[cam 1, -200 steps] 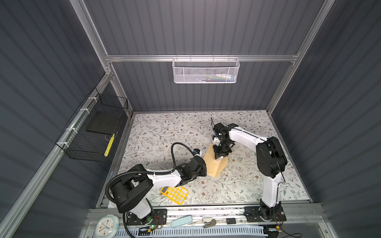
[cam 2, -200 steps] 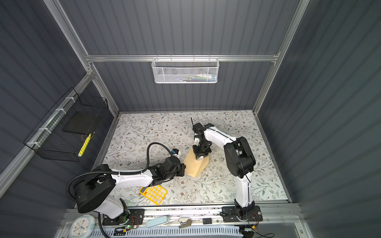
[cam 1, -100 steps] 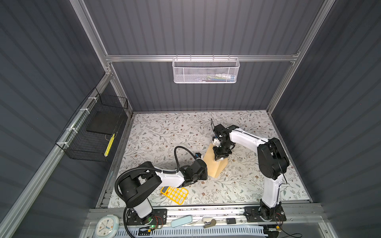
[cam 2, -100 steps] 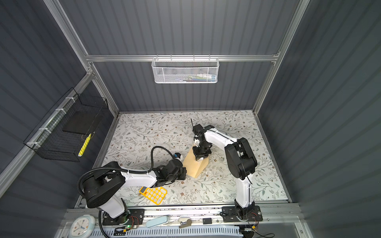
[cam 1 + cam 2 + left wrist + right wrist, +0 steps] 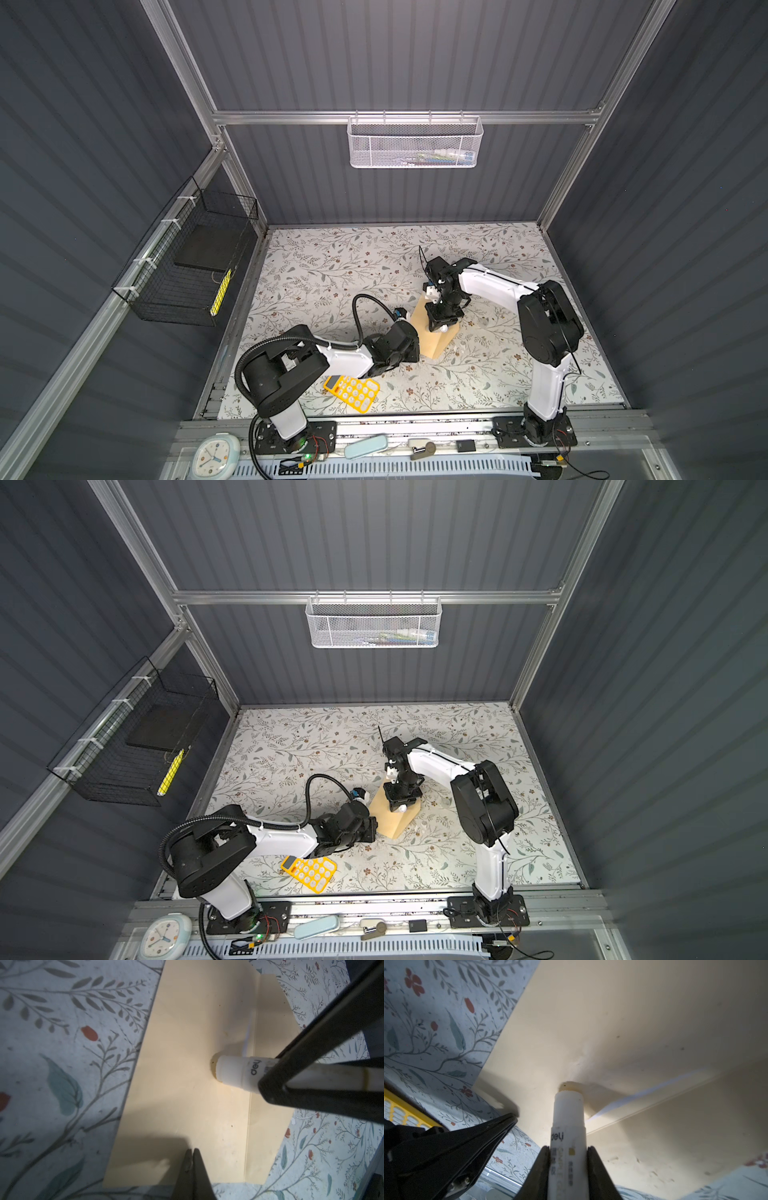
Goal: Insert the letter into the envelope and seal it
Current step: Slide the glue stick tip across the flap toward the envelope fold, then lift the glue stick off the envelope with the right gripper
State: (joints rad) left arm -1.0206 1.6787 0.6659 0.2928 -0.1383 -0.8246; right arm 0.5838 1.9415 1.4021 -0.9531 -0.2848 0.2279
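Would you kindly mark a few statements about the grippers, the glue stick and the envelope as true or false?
1. The right gripper is shut on the glue stick. True.
2. The glue stick's tip hovers clear of the envelope. False: it touches the envelope's surface.
3. The left gripper stands wide open. False: its jaws are shut, near the envelope's edge.
4. The yellow calculator lies on the table, apart from the envelope. True.
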